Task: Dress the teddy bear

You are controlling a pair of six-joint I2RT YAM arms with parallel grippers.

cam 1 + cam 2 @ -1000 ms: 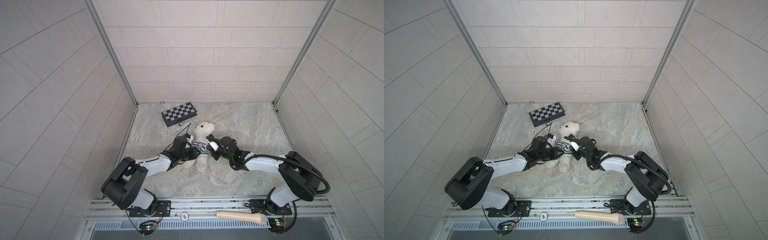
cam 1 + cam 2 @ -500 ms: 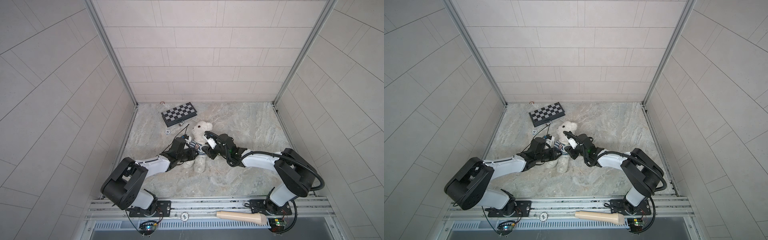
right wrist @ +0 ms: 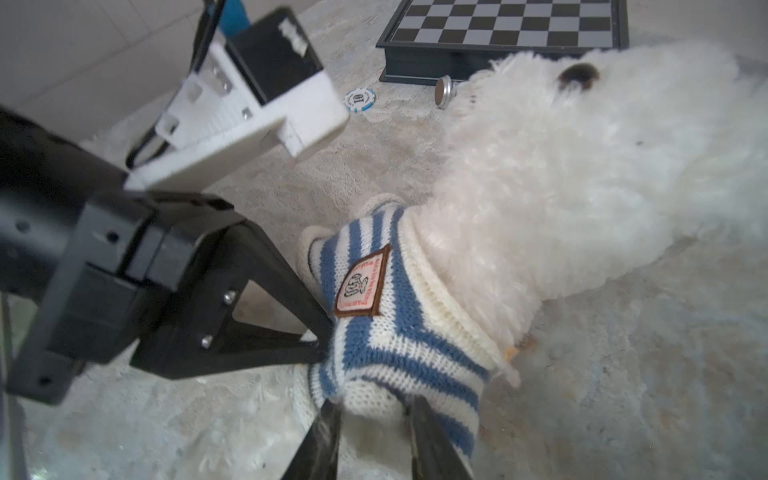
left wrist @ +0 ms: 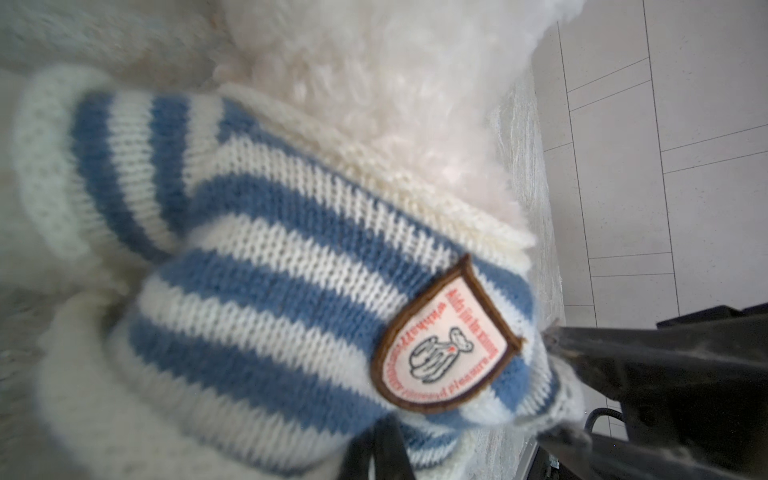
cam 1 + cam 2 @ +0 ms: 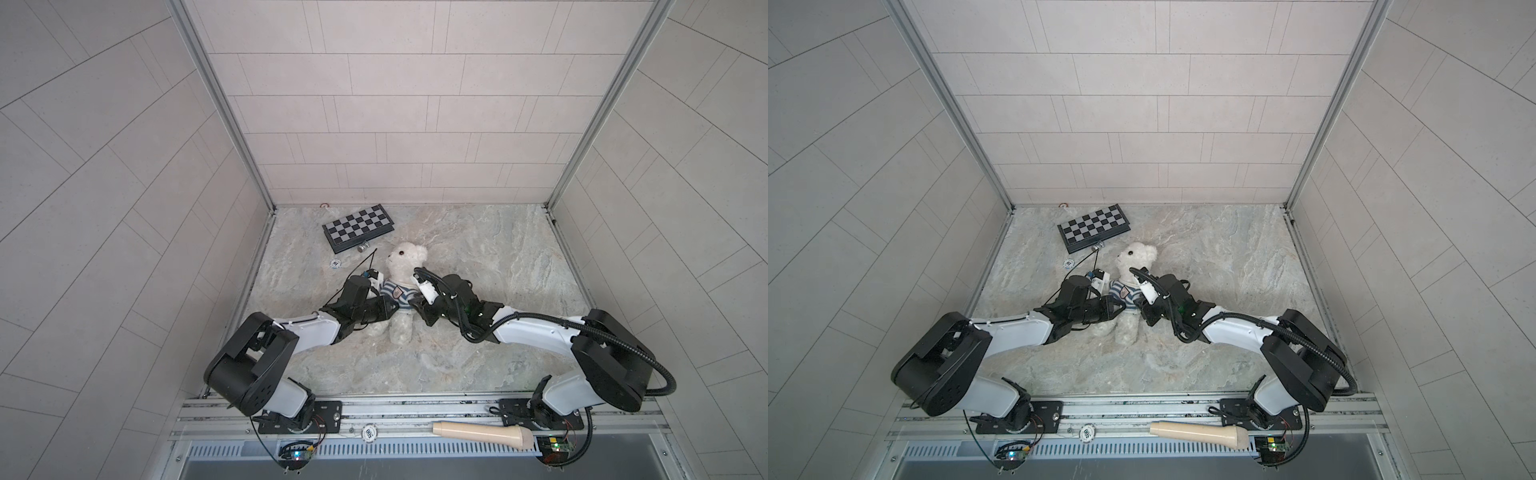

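Teddy bear (image 5: 405, 259), white plush: one.
Striped sweater (image 5: 395, 293), blue and white: one, with one badge (image 4: 444, 345).
Chessboard (image 5: 358, 226): one.
Round chips: two, namely worktop chip (image 5: 335, 263) and rail chip (image 5: 368, 432).
Silver knob (image 5: 363, 248): one.
Beige handle (image 5: 482, 432): one.
Pincers: two, namely left pincer (image 3: 322, 345) and right pincer (image 3: 374, 409).
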